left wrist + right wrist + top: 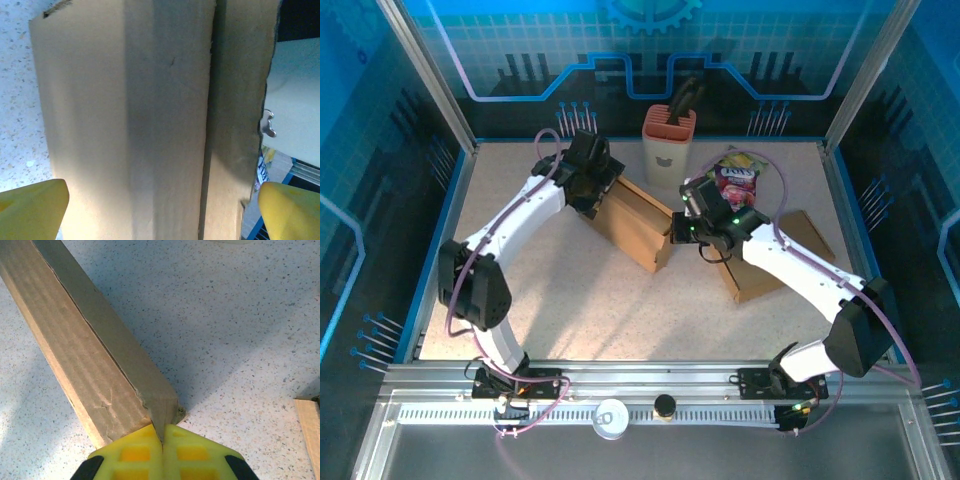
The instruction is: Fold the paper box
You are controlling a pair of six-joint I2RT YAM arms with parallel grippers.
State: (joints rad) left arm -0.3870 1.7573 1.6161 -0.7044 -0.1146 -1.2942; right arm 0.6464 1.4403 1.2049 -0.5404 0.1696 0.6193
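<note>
tabletop (620,310) free nearside (holder (667,150) behind box (638,228))

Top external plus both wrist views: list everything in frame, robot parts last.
table: 1, speckled white, fills the cell floor
paper box: 1, brown cardboard, table centre
flat cardboard piece: 1, brown, right side of the table
holder: 1, white with orange top, dark handle sticking out, back centre
snack bag: 1, red and yellow, back, right of the holder
round object: 1, white, on the near rail; cannot tell what it is
knob: 1, black, on the rail beside the round object
left gripper: 1, yellow, open, a finger on either side of the paper box
right gripper: 1, yellow, shut on a corner of the paper box
</note>
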